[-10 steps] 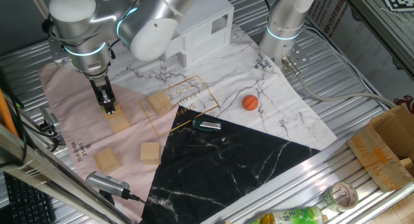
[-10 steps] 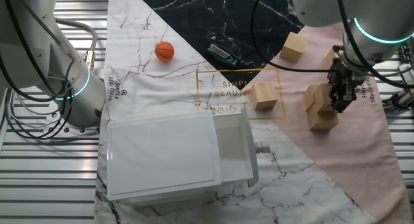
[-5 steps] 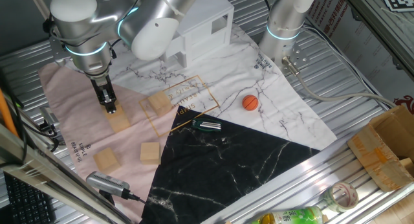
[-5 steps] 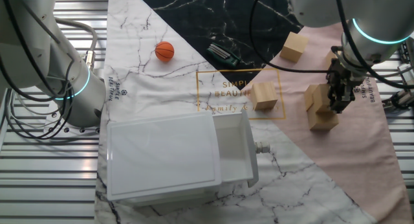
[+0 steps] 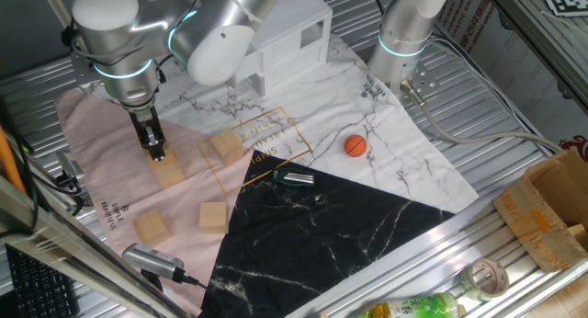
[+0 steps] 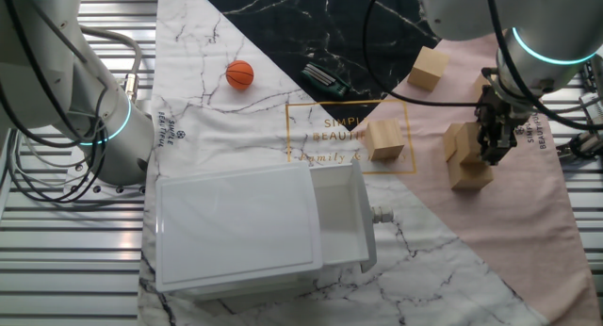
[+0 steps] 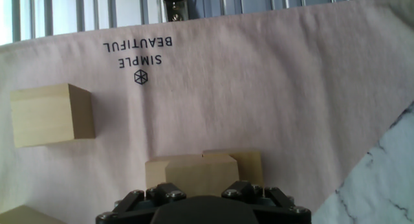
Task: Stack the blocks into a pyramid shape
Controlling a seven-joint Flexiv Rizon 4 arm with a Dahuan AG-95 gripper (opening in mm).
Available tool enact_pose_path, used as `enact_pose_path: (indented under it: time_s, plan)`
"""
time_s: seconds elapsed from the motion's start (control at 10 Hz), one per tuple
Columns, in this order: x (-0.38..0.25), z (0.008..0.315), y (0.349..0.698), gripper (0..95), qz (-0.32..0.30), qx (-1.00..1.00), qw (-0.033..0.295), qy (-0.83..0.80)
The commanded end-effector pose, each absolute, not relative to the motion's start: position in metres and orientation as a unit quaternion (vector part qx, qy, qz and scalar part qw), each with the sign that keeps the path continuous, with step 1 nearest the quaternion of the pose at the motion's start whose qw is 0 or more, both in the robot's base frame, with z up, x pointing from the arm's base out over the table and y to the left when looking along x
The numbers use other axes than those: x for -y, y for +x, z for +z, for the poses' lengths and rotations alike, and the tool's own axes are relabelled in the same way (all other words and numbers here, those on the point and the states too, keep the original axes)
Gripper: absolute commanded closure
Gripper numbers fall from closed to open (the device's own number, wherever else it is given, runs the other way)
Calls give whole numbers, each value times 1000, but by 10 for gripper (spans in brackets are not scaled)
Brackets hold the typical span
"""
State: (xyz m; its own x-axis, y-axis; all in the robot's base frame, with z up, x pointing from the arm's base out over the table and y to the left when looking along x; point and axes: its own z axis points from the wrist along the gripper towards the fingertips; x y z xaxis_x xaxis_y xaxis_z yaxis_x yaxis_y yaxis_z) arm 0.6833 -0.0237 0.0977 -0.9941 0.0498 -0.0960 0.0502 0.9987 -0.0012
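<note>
- Here we see the gripper [image 5: 157,155] low over a cluster of blocks [image 6: 464,156] on the pink cloth [image 5: 96,185]; grip state unclear.
- Three more blocks lie apart nearby: [image 5: 225,145], [image 5: 213,216], [image 5: 151,228].

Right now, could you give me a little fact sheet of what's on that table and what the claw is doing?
surface: cloth in pink, white marble and black marble patches
claw: low over a cluster of wooden blocks on the pink patch; grip hidden
loose blocks: one on the gold lettering, two near the pink patch's front edge
orange ball: on white marble, apart from the blocks
white drawer cabinet: on white marble
pyramid: one block stacked on two
</note>
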Motion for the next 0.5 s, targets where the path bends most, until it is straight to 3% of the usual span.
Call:
enact_pose_path:
  time_s: [0.1,0.3,0.5]
  plan:
    - [24,97,683,760,-3,-999,48,23]
    - [24,97,683,760,-4,-999,48,18]
    - [24,97,684,380,-4,-999,49,7]
